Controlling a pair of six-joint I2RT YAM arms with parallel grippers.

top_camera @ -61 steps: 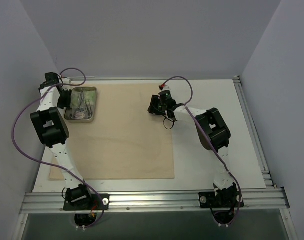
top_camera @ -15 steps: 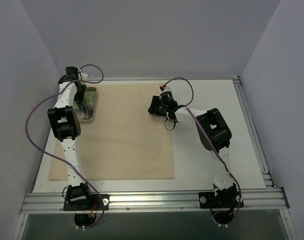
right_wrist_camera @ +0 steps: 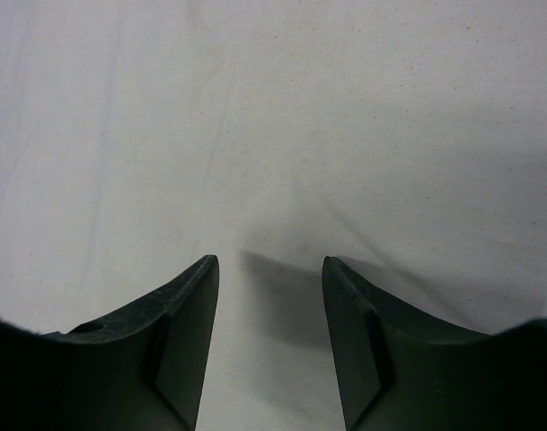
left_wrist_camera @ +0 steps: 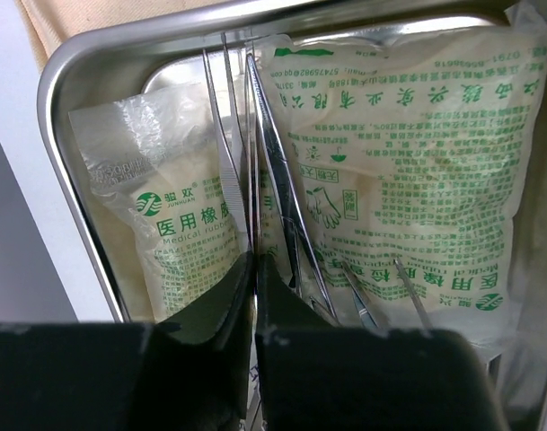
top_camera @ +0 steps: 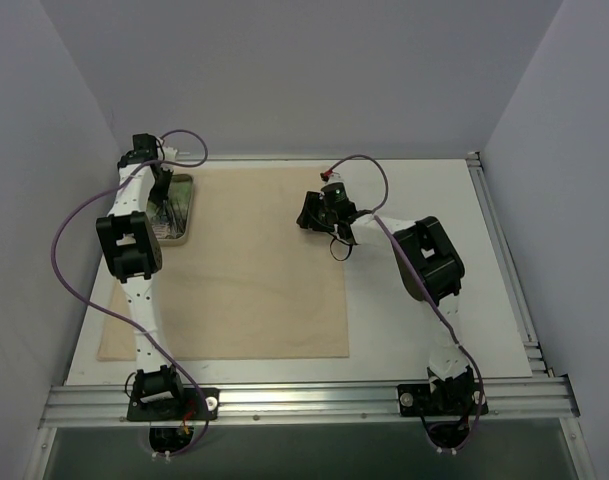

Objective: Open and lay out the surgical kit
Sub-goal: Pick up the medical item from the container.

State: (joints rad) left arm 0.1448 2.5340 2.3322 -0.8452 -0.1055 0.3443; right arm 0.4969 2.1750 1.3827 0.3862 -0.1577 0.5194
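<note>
Two green-printed Chinese-lettered packets (left_wrist_camera: 394, 171) in steel tray (left_wrist_camera: 62, 135)

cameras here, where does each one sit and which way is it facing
Top external: above and behind the bases, looking down on the cloth wrap, both arms in view.
Left wrist: on the left end effector, looking down into the steel tray of packets; fingers nearly together.
Right wrist: over bare cloth, right end effector open.
Shared: tray, cloth.
</note>
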